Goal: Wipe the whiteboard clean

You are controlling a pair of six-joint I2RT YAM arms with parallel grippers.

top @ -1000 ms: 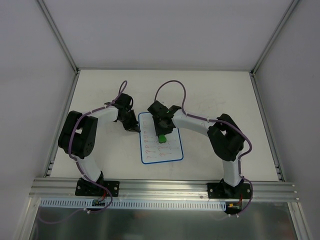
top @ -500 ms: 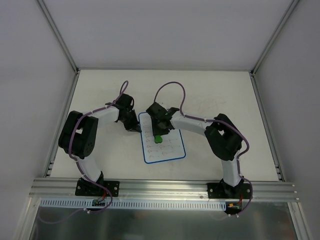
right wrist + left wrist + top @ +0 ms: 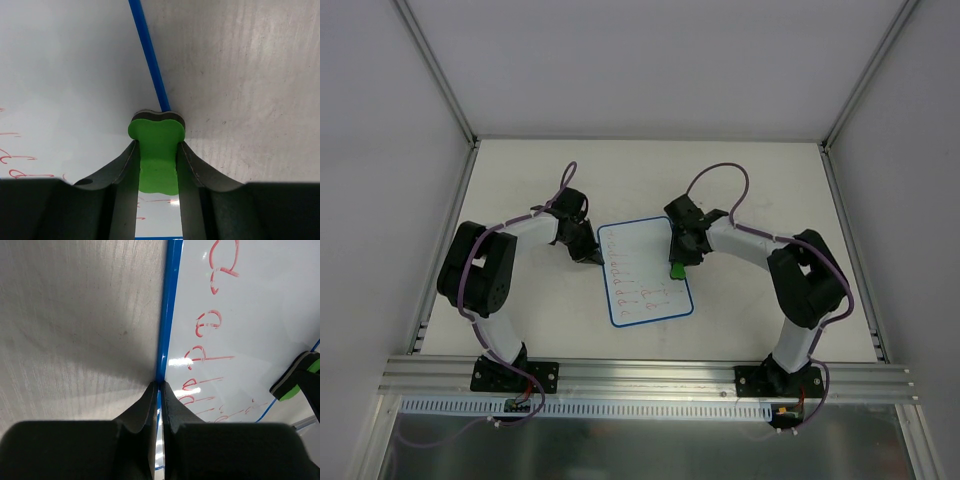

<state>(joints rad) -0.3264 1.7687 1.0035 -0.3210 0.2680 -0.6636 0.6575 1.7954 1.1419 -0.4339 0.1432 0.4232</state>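
Note:
The whiteboard (image 3: 638, 285) lies flat mid-table, with a blue border; its upper part is blank, and red marks run down its left side and lower half. My left gripper (image 3: 593, 256) is shut on the board's left blue edge; the left wrist view shows the jaws pinching the border (image 3: 159, 386) beside the red marks (image 3: 210, 325). My right gripper (image 3: 678, 262) is shut on the green bone-shaped eraser (image 3: 676, 270). In the right wrist view the eraser (image 3: 157, 145) rests on the board's right blue border (image 3: 149, 55), half over blank board (image 3: 65, 75).
The off-white scuffed tabletop (image 3: 760, 190) surrounds the board. White walls with metal posts enclose the back and sides. An aluminium rail (image 3: 650, 375) with both arm bases runs along the near edge.
My right gripper has swept the eraser rightward from the board's left-middle to its right edge. Red marks down the left side remain. The left gripper has stayed on the left edge.

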